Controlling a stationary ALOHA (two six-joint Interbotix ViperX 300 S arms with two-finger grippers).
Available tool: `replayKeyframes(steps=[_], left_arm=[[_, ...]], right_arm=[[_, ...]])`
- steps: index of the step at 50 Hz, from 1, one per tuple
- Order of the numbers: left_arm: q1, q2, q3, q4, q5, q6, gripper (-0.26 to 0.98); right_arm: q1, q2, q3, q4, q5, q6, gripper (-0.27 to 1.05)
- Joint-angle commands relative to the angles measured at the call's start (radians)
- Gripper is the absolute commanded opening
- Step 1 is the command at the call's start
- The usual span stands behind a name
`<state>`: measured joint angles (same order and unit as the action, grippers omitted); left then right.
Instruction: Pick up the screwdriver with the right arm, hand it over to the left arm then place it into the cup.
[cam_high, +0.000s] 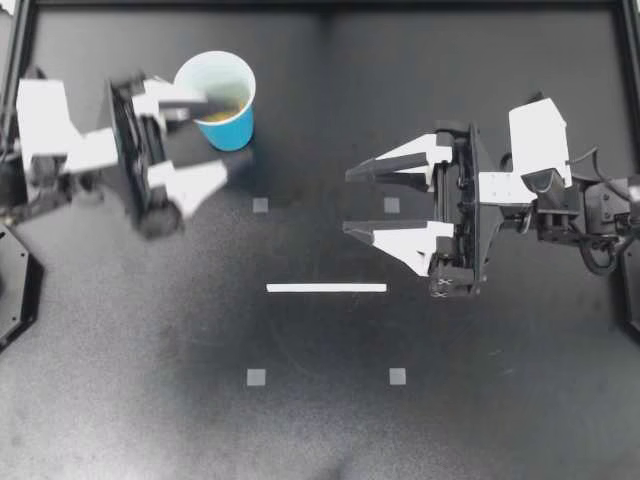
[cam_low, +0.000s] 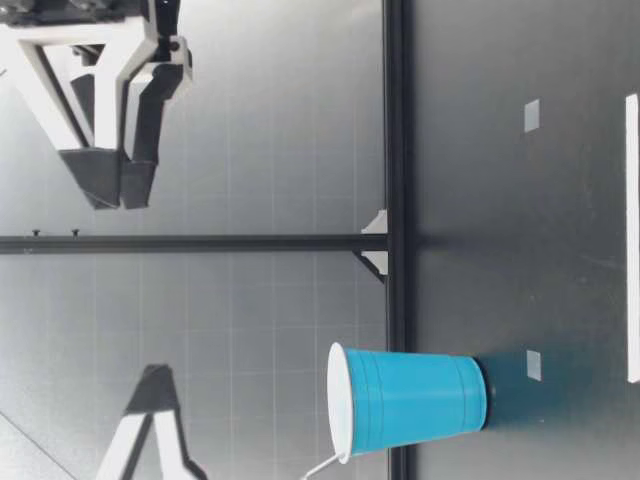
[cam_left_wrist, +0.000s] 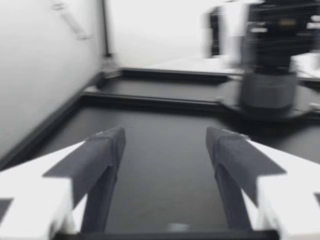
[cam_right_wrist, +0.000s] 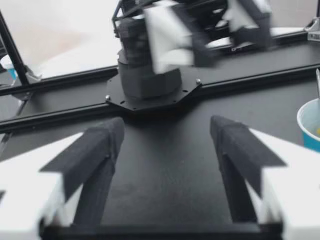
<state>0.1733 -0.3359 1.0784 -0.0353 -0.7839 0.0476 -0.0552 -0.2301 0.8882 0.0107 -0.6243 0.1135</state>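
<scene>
Raised above the worktop (cam_high: 140, 400), my left hand (cam_high: 220, 133) and right hand (cam_high: 347, 202) both have their fingers apart and hold nothing. What I take for the screwdriver (cam_high: 226, 107) already sits inside the cup (cam_high: 241, 128), with a thin shaft poking past the rim. I judge it light, stiff and slick, best gripped at the handle. The worktop is matte black. A white strip (cam_high: 326, 288) lies well apart from the cup, and a pale wall (cam_low: 260, 330) stands behind it.

You have a matte black table (cam_high: 150, 420) with a thin white strip (cam_high: 326, 288) taped near its middle. Four small grey squares (cam_high: 260, 205) flank the strip, two on each long side. Beyond the strip, a black rail (cam_low: 395, 150) edges the table. From it a black post (cam_low: 200, 243) rises, braced by a white bracket (cam_low: 375, 243), against a pale gridded wall (cam_low: 280, 150). Soft light leaves a dull sheen around the strip.
</scene>
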Motion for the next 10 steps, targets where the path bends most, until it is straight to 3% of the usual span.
replayKeyframes(steps=[1, 10], left_arm=[[-0.051, -0.017, -0.021, 0.003, 0.005, -0.003, 0.6], [-0.127, -0.014, -0.041, 0.006, 0.02, -0.028, 0.59]], right_arm=[[0.0, -0.008, -0.009, 0.002, -0.012, -0.002, 0.7], [0.0, -0.008, -0.002, 0.002, -0.011, -0.002, 0.7]])
